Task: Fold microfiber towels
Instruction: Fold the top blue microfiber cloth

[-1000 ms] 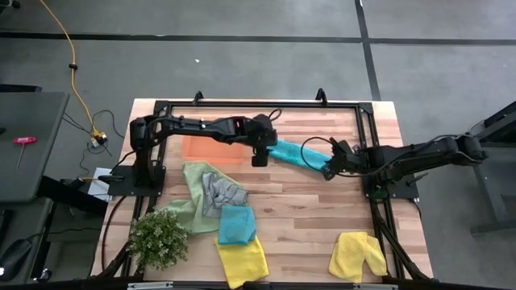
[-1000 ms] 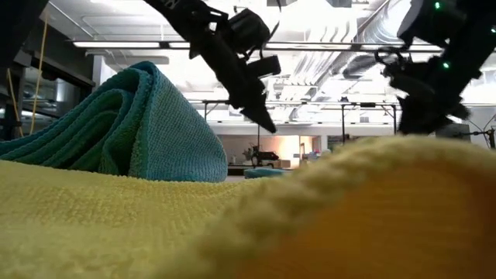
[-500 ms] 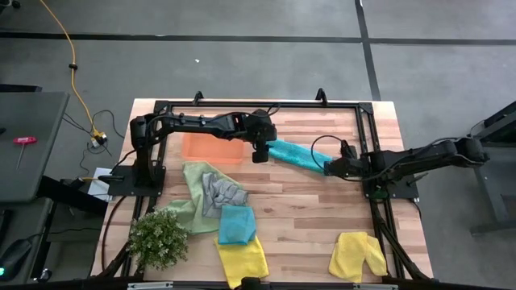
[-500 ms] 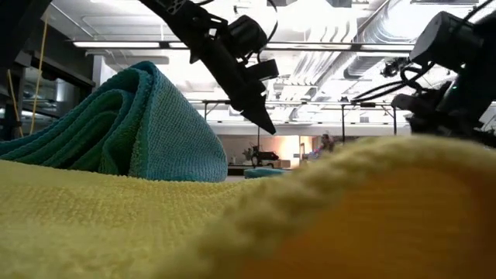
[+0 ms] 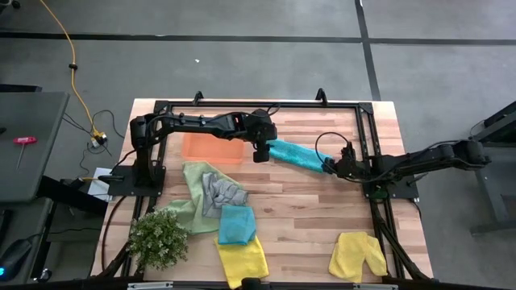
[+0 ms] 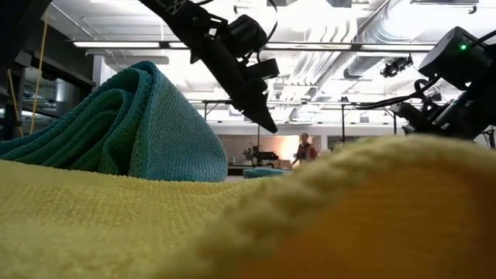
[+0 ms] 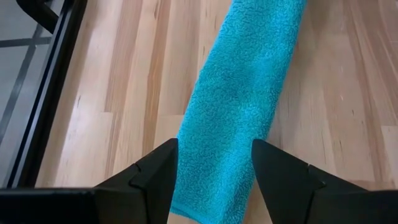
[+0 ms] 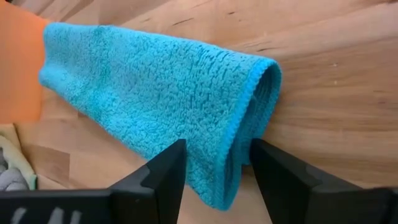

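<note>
A teal-blue microfiber towel (image 5: 294, 155), folded into a long strip, lies on the wooden table between both grippers. My left gripper (image 5: 260, 155) hovers open above the strip's left end (image 7: 211, 199), one finger on each side and clear of the table in the low view (image 6: 267, 126). My right gripper (image 5: 332, 165) is low at the strip's right end, open, its fingers (image 8: 168, 174) on either side of the folded end's near corner (image 8: 217, 186). That end (image 8: 264, 74) shows a looped fold. Other towels lie near the front edge. My right gripper stands with one finger on each side of the folded right end's corner (image 8: 224, 168), coming in slanting down from the table's right side. I cannot tell whether the fingers touch the cloth. The towel lies on the table.
An orange tray (image 5: 214, 147) lies beside the left gripper. A light green towel (image 5: 192, 201), a grey one (image 5: 222, 193), a teal one (image 5: 236, 224) and a yellow one (image 5: 242, 258) are heaped at front left beside a plant (image 5: 159, 238). Another yellow towel (image 5: 357, 255) lies front right.
My right gripper has sunk toward the table at the strip's right end and rolled about its own pointing line. The teal strip lies where it was.
</note>
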